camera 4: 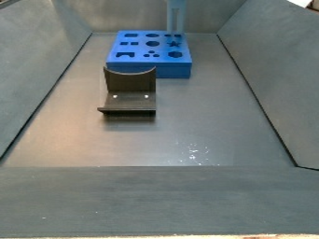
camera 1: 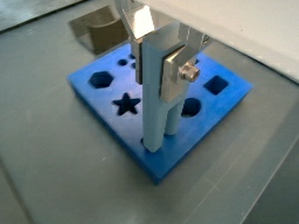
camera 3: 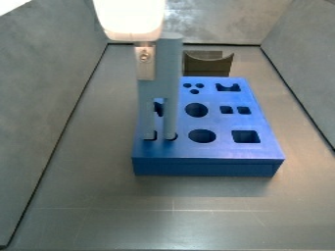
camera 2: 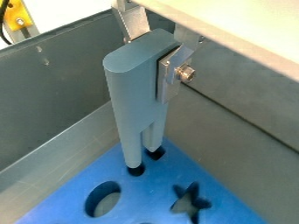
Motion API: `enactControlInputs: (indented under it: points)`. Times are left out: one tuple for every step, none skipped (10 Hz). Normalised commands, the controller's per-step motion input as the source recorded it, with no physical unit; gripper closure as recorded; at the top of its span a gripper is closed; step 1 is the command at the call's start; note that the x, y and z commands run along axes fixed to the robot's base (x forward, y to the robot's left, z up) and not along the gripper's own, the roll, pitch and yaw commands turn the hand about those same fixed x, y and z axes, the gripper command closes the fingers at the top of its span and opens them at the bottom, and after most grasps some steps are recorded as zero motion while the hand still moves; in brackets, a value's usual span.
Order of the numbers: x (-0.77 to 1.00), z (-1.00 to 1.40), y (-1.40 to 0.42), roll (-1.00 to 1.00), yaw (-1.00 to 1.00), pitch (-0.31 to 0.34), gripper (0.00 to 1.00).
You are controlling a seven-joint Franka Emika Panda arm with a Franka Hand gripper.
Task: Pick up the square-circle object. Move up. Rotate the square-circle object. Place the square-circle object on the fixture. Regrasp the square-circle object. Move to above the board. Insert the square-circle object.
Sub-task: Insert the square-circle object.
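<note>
The square-circle object [camera 1: 156, 114] is a slim pale blue-grey peg held upright, seen in both wrist views and in both side views [camera 3: 165, 93] [camera 4: 176, 16]. My gripper [camera 1: 158, 63] is shut on its upper part, one silver finger [camera 2: 172, 75] flat against each side. The peg splits into two legs [camera 2: 142, 144] whose ends hover just above dark holes near one edge of the board [camera 2: 135, 199]. The board [camera 3: 229, 147] is a thick bright-blue slab with star, round and square cut-outs. The fixture [camera 4: 129, 90] is a dark notched block on the floor beside the board [camera 4: 140, 54].
Grey metal walls [camera 2: 59, 105] enclose the floor on all sides. In a wrist view the fixture [camera 1: 98, 31] stands just beyond the board's far corner. An open stretch of grey floor [camera 4: 162, 149] lies in front of the fixture.
</note>
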Motion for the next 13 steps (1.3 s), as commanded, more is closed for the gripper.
enactControlInputs:
  points:
    - [0.29, 0.00, -0.01, 0.43, -0.17, 0.120, 1.00]
    - [0.18, -0.01, 0.00, 0.29, -0.17, 0.083, 1.00]
    - [0.00, 0.00, 0.02, 0.00, -0.17, 0.000, 1.00]
    - [-0.09, -0.05, 0.02, 0.00, -0.06, -0.063, 1.00]
    - [-0.15, -0.10, 0.08, 0.00, -0.04, -0.111, 1.00]
    - [-0.25, -0.11, 0.10, 0.00, -0.05, -0.146, 1.00]
    - [-0.11, -0.08, 0.01, 0.00, -0.08, -0.189, 1.00]
    - [-0.01, -0.11, 0.00, -0.04, -0.09, -0.174, 1.00]
    - [0.05, -0.09, 0.00, -0.07, -0.11, -0.111, 1.00]
    - [0.13, -0.11, 0.00, -0.09, -0.11, -0.069, 1.00]
    - [0.00, -0.12, 0.00, 0.00, -0.10, -0.054, 1.00]
    - [0.00, -0.13, 0.00, 0.00, -0.06, -0.051, 1.00]
    - [0.00, -0.20, 0.00, 0.00, -0.06, -0.080, 1.00]
